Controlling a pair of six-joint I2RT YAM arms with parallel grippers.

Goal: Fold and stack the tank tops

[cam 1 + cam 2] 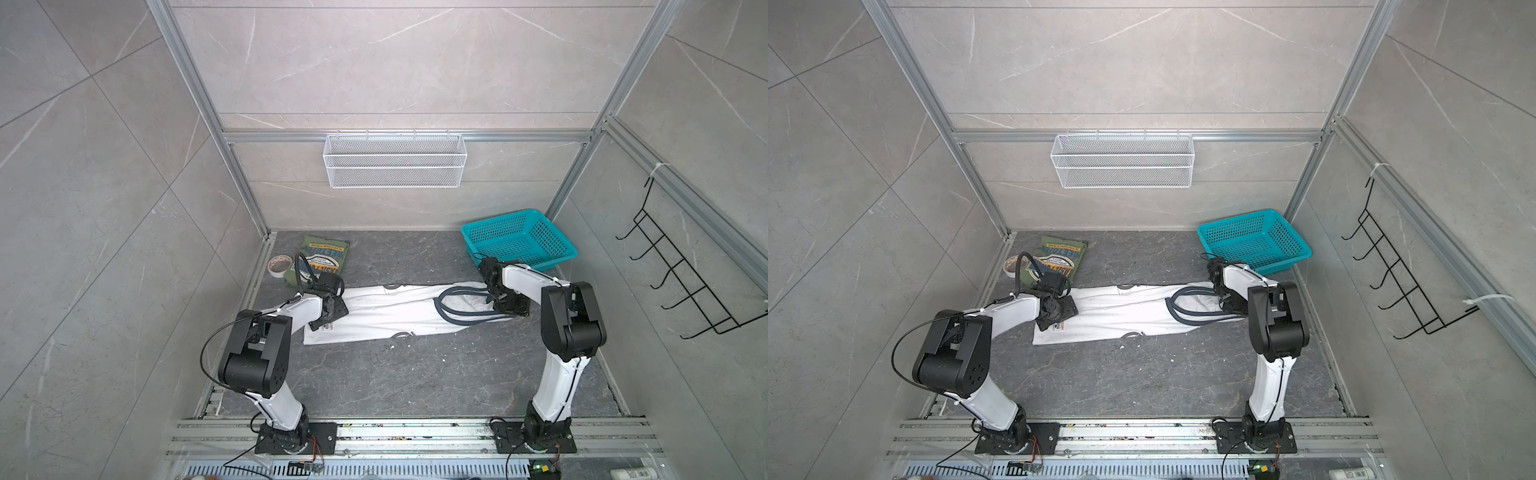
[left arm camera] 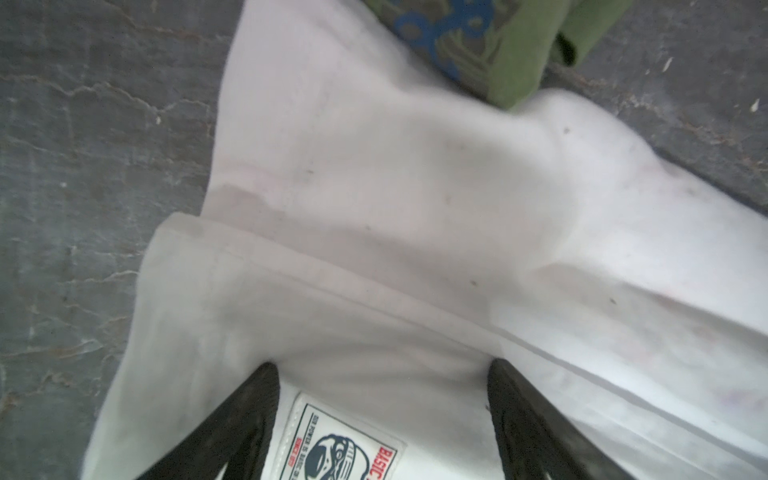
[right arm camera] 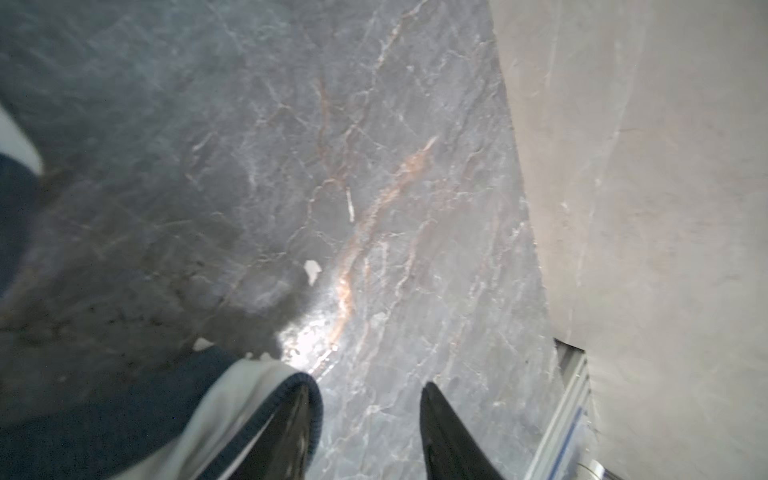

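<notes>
A robotics lab test cell: aluminium profile frame (image 1: 270,136), stone-look wall panels (image 1: 395,62), left arm (image 1: 266,353) and right arm (image 1: 569,324) bolted to the near rail (image 1: 415,434).

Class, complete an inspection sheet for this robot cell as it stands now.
Surface: dark marbled tabletop, scattered white crumbs.
Job's things: white tank top folded into a long strip across the middle; green tank top folded, far left.
Clutter: tape roll beside the green top; teal basket, far right.
Grippers: left gripper open, fingers astride the white top's hem label; right gripper open at its strap end, gripping nothing.
Cables: black cable looping above the left wrist.
Surroundings: white mesh basket on back rail; black hook rack hanging on the right.
</notes>
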